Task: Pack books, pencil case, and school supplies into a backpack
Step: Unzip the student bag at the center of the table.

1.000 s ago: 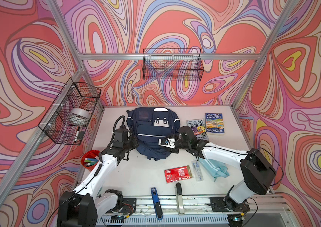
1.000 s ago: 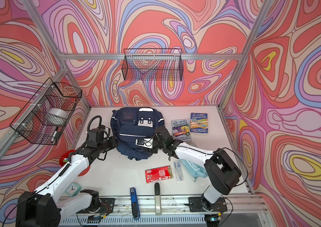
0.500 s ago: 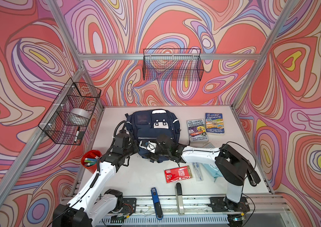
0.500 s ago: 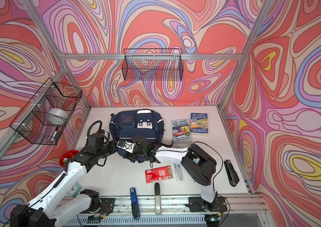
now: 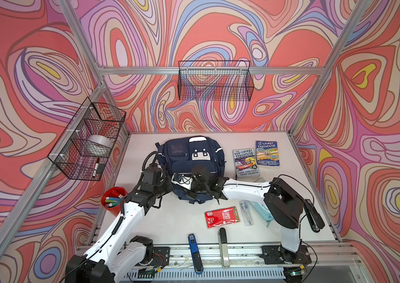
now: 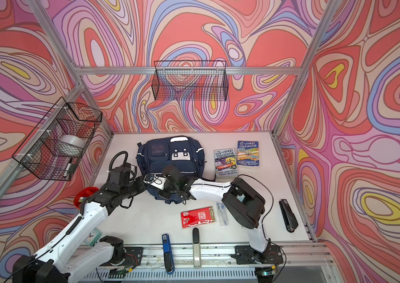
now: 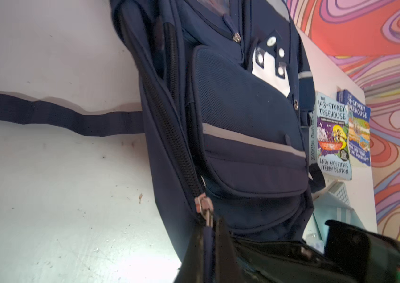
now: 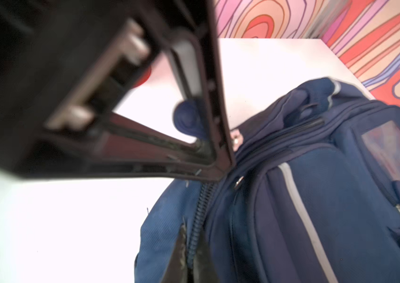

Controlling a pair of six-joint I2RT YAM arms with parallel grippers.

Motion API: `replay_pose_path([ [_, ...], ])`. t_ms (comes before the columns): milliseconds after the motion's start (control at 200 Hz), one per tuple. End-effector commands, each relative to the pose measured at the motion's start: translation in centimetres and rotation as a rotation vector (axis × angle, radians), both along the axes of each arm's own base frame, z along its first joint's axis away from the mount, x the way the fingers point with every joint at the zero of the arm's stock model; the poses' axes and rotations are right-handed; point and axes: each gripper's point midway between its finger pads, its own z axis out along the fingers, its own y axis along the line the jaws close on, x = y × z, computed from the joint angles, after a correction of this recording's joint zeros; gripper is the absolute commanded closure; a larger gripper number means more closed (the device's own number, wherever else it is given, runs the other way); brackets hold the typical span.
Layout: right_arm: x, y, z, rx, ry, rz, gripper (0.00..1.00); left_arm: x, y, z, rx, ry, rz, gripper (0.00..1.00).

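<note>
Left fingers [image 7: 215, 245] pinch shut on the navy backpack [image 5: 182, 166] by its zip pull [image 7: 204, 208]; right fingers [image 8: 184, 257] clamp shut on backpack fabric beside the zip.

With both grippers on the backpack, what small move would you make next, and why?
Probably draw the left gripper along the zip, taking the zip pull it pinches, while the right gripper holds the backpack seam: the zip looks closed, and the books lie outside.
</note>
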Motion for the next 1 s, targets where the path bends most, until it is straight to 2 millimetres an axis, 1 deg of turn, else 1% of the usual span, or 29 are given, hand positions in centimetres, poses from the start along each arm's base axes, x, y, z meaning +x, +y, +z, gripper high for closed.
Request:
replay_pose_path([
  [0,-1.9,-3.9,0.5,-0.077,0.028,0.115,1.0,3.3,4.9,0.5,0.168,-0.072,0.171,1.0],
  [65,-2.0,-5.0,1.2,-0.083,0.029,0.143,1.0,3.9,5.5,-0.1,0.185,-0.055,0.189,1.0],
  [80,-2.0,-5.2,1.3,-0.083,0.025,0.146,1.0,4.4,5.6,0.4,0.185,-0.08,0.193,1.0],
  [150,-1.3,-5.7,1.1,-0.081,0.026,0.122,1.0,4.8,6.4,0.2,0.22,-0.069,0.206,1.0],
  [155,-1.3,-5.8,1.7,-0.072,0.018,0.121,1.0,4.8,6.4,0.2,0.221,-0.067,0.204,1.0],
  [165,-1.2,-5.9,2.2,-0.065,0.011,0.12,1.0,4.8,6.4,0.3,0.222,-0.068,0.205,1.0],
  [210,-1.1,-6.2,2.6,-0.063,0.009,0.122,1.0,4.8,6.7,0.2,0.226,-0.072,0.214,1.0],
  [245,-1.4,-6.3,2.8,-0.06,0.007,0.138,1.0,4.9,6.8,0.1,0.22,-0.077,0.218,1.0],
  [295,-2.3,-6.6,3.0,-0.066,-0.011,0.191,1.0,5.3,7.4,-0.2,0.228,-0.072,0.233,1.0],
  [336,-3.2,-6.9,3.0,-0.072,-0.019,0.233,1.0,5.8,7.9,-0.6,0.241,-0.064,0.245,1.0],
  [406,-4.1,-7.4,3.0,-0.078,-0.018,0.269,1.0,6.7,8.9,-1.2,0.255,-0.052,0.266,1.0],
  [526,-5.5,-8.1,3.1,-0.087,0.008,0.319,1.0,7.9,10.0,-1.0,0.284,-0.071,0.292,1.0],
  [666,-5.7,-8.4,2.9,-0.105,0.02,0.325,1.0,9.6,11.4,-0.9,0.296,-0.077,0.323,1.0],
  [816,-6.3,-9.3,1.9,-0.148,0.04,0.334,1.0,10.9,13.4,-1.2,0.312,-0.079,0.371,1.0],
  [891,-6.5,-9.4,2.0,-0.142,0.042,0.333,1.0,11.6,13.6,-1.2,0.327,-0.076,0.363,1.0],
  [997,-6.6,-9.3,2.1,-0.129,0.03,0.334,1.0,12.2,13.1,-1.5,0.307,-0.071,0.348,1.0],
])
